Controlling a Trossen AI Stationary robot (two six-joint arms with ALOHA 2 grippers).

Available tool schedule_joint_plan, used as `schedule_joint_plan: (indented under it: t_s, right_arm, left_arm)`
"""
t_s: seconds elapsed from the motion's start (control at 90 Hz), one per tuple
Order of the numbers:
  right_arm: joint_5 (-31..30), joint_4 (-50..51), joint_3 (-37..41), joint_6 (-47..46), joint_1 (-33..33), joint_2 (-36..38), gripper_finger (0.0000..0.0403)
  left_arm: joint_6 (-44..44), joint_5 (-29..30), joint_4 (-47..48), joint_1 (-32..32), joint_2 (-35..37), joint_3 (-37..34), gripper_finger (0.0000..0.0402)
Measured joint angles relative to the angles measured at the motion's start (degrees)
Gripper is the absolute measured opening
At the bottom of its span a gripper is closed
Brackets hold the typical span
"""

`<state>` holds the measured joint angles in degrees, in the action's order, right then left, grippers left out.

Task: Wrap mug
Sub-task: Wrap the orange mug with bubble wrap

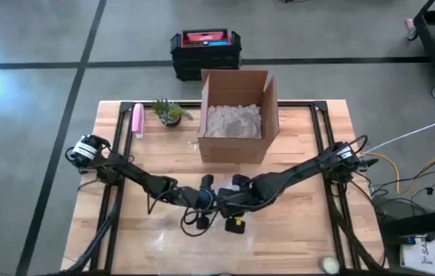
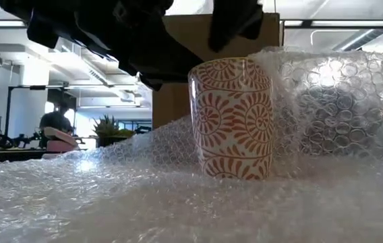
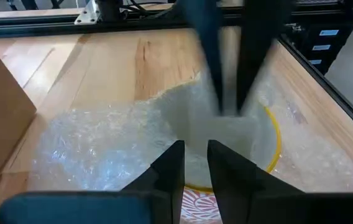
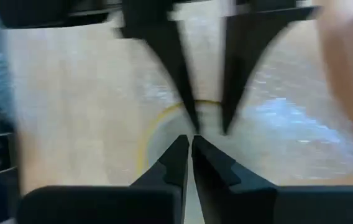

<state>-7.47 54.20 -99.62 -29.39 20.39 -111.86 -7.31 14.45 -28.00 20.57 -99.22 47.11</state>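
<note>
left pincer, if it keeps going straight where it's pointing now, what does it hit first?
Likely the right pincer, facing it just above the mug. The left pincer points straight at it; depth between them is unclear.

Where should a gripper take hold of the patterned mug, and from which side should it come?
Judging by its pose, grip the rim of the mug from above. It stands upright on the bubble wrap, mouth open upward, and no handle shows. One finger could go inside the wall and one outside. Raised wrap crowds one side, so a side approach looks harder.

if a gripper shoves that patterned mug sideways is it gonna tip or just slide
The mug probably tips before sliding: it stands tall and narrow on soft, uneven bubble wrap. It looks ceramic, so likely heavy and breakable. Wrap bunched against its right side may cushion it.
</note>
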Motion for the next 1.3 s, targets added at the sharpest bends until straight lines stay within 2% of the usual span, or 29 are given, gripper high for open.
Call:
schedule_joint_plan:
  t_s: [0.222,0.389,0.6,0.822,0.922,1.033,1.078,1.156,1.3]
  right_arm:
    - [0.0,-2.0,5.1,-0.6,0.1,-3.2,0.0007]
    - [0.0,-8.1,8.1,-1.3,0.1,-5.7,0.0007]
    - [0.5,-7.2,7.0,-0.2,0.0,-5.2,0.0007]
    - [1.9,1.3,1.4,-0.1,0.1,1.3,0.0008]
    - [-2.7,5.7,0.7,-1.1,0.0,3.4,0.0007]
    - [-15.2,10.0,0.8,-5.1,-0.6,4.5,0.0008]
    - [-18.2,10.4,1.2,-6.0,-0.8,4.6,0.0007]
    - [-19.8,8.9,2.4,-5.7,-1.2,3.7,0.0007]
    - [-18.9,5.5,4.2,-4.1,-1.7,1.1,0.0007]
  left_arm:
    - [0.0,0.0,0.1,0.0,0.0,0.0,0.0058]
    - [0.0,-0.1,-0.4,0.0,-0.1,0.0,0.0058]
    - [0.0,-0.1,-0.4,0.0,-0.1,0.0,0.0058]
    - [0.1,0.0,-0.1,0.0,0.0,0.0,0.0058]
    - [0.4,0.0,-0.1,0.0,0.0,0.0,0.0058]
    - [0.5,0.0,-0.1,0.0,0.0,0.0,0.0058]
    - [0.6,0.0,-0.1,0.0,0.0,0.0,0.0058]
    - [0.6,0.0,-0.1,0.0,0.0,0.0,0.0058]
    - [0.6,0.0,-0.1,0.0,0.0,0.0,0.0058]
